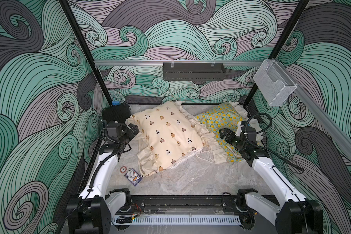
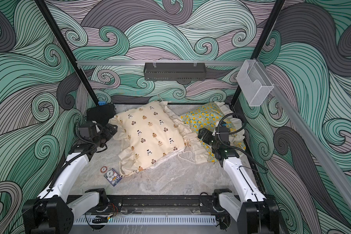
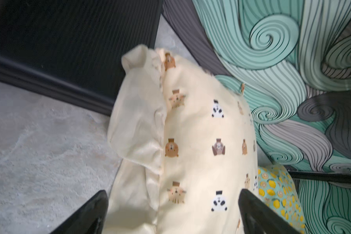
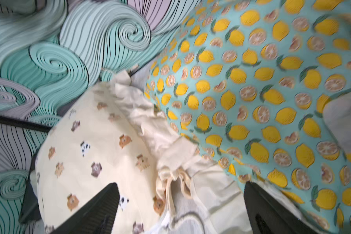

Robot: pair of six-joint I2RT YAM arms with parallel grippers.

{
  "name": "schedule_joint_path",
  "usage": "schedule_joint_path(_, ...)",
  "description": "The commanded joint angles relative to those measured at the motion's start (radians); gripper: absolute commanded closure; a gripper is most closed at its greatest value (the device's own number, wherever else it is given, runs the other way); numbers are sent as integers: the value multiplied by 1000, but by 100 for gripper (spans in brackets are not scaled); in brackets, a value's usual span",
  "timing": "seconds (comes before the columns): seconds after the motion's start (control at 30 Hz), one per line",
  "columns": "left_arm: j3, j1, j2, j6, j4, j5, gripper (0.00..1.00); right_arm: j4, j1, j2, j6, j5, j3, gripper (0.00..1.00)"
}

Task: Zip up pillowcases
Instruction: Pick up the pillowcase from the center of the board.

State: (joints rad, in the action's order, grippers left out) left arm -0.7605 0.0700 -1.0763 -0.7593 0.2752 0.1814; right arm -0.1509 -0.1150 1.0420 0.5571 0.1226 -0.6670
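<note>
**A:** Where are the pillowcases?

**B:** The cream bear-print pillowcase (image 1: 166,135) lies flat mid-table. It is just ahead of the left gripper (image 1: 133,129), whose tips sit beside its ruffled side edge. The teal lemon-print pillowcase (image 1: 217,119) lies directly beneath the right gripper (image 1: 224,134), with its trim pressed against the bear one's.

**A:** Is either one gripped?

**B:** No. In the left wrist view the black fingers (image 3: 85,214) stand wide apart. The bear pillow's ruffle (image 3: 138,125) lies between and beyond them, and nothing is pinched. The right wrist view shows much the same: the jaws are spread, with the cream ties (image 4: 174,178) and both pillows' trim ahead of them. As far as I can tell they touch nothing.

**A:** Anything else nearby?

**B:** Behind the left gripper, toward its arm's base, a poker chip (image 1: 123,169) and a small card pack (image 1: 133,176) lie on the grey marbled table (image 1: 190,178). They are just off the bear pillow's corner. A black box (image 1: 115,114) sits in the far corner, beyond that gripper.
</note>
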Motion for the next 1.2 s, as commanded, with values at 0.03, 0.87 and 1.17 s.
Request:
schedule_joint_path(0.03,21,-54,16,14,168,111,1,-159,-84,-17,-47,23,-32,1)
schedule_joint_path(0.87,256,-480,239,-181,384,135,22,-87,-783,182,50,-135,-59,1)
schedule_joint_path(1.17,319,-596,156,-342,150,109,30,-37,-830,248,69,-151,-66,1)
